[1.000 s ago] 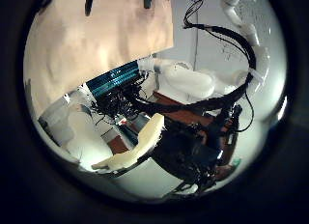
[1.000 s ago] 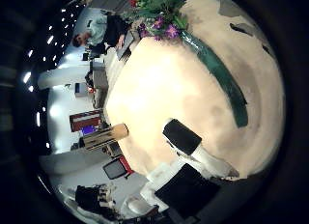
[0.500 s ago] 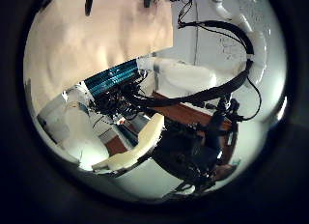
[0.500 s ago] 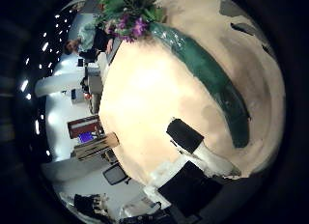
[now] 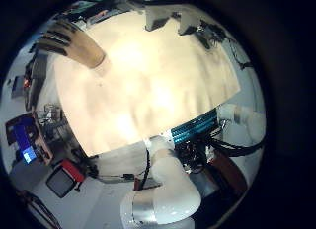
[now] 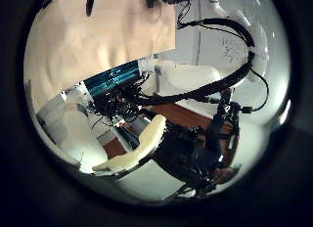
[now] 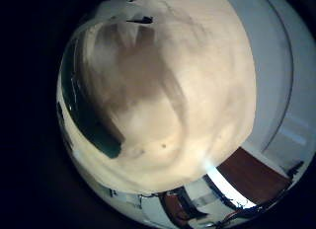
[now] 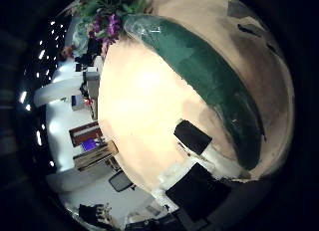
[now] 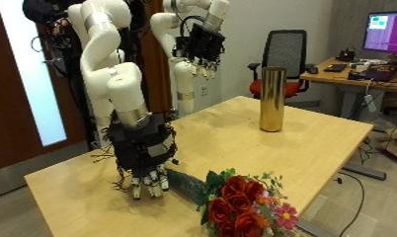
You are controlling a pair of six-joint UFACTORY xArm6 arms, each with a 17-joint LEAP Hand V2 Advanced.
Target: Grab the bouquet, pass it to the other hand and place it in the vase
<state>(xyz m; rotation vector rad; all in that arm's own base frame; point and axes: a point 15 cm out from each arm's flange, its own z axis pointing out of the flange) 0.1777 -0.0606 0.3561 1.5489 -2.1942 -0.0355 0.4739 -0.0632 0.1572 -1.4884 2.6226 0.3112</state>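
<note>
1. Pale wood makes up the worktop (image 9: 225,138) that we see from the outside view, and it carries everything in play.
2. Nearest the camera lies the bouquet (image 9: 241,205), flat on the worktop by its near edge, red blooms and a few pink ones pointing toward us, its dark green wrap running back under our right hand.
3. Our right hand (image 9: 146,158) hangs just over the wrapped stem end, fingers pointing down and only loosely spread; we cannot tell whether the fingertips touch the wrap, and nothing is gripped.
4. From the right thumb side palm view the green wrap of the bouquet (image 8: 204,67) fills much of the picture, so it is close to that palm.
5. Farther back, near the far edge of the worktop, the vase (image 9: 271,99) stands upright, a tall gold cylinder well apart from the bouquet.
6. Farthest away, our left hand (image 9: 198,44) hangs high above the worktop, fingers relaxed and pointing down, holding nothing.
</note>
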